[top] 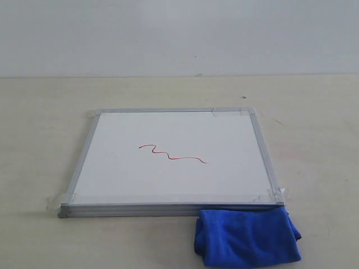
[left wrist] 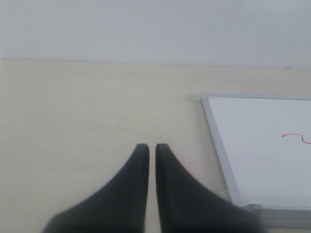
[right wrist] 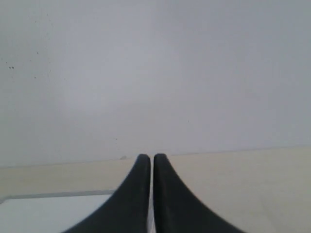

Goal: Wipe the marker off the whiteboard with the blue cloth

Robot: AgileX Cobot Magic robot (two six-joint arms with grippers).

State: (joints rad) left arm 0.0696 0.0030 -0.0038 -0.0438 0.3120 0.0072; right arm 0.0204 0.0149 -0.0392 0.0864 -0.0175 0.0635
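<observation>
Whiteboard (top: 224, 179) lies flat on the pale worktop (top: 45, 112), its thin silver-grey frame (top: 78, 162) taped down with clear tape (top: 277, 195) at the corners; a plain light wall (top: 179, 33) rises behind. The marker (top: 174, 159), a short red wavy line, sits near the middle of the white surface. The blue cloth (top: 247, 238) is bunched on the worktop against the board's near edge at its right corner, touching the frame and well apart from the red line.

Neither arm shows in the exterior view (only the wrist cameras catch them). The left claw (left wrist: 152, 146) hangs over bare worktop beside the whiteboard (left wrist: 262, 145); its two dark fingers are drawn together with only a thin slit between them, and it holds nothing; one end of the red line (left wrist: 296, 137) is visible from there. The right claw (right wrist: 151, 156) is likewise closed to a hairline and has hold of nothing; it points toward the wall, with part of the board (right wrist: 48, 213) below it.
</observation>
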